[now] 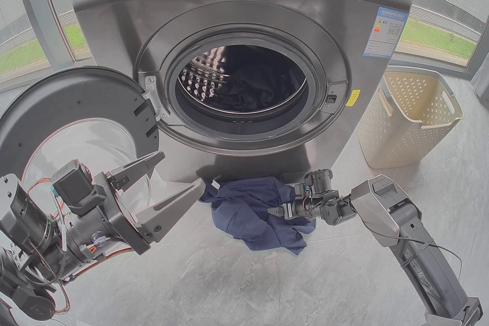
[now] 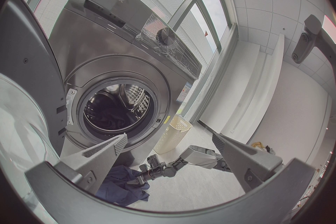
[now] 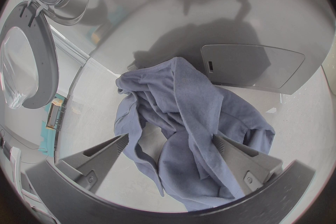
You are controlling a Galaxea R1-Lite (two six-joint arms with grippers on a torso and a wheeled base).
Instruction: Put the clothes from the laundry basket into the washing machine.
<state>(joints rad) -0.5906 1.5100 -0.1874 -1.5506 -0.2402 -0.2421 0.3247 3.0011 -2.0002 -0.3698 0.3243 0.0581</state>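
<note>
A dark blue garment (image 1: 249, 212) lies crumpled on the floor just in front of the washing machine (image 1: 239, 11). The machine's round door (image 1: 66, 108) is swung open to the left, and dark clothes (image 1: 249, 80) lie inside the drum. My right gripper (image 1: 275, 211) is low over the garment's right side and open; in the right wrist view its fingers (image 3: 115, 146) straddle the blue garment (image 3: 185, 112). My left gripper (image 1: 181, 170) is open and holds nothing, raised at the left in front of the door. The beige laundry basket (image 1: 407, 118) stands to the right of the machine.
The open door takes up the room on the left near my left arm. Grey floor extends in front of the garment. A service flap (image 3: 252, 65) sits low on the machine's front. Windows and a white wall lie behind.
</note>
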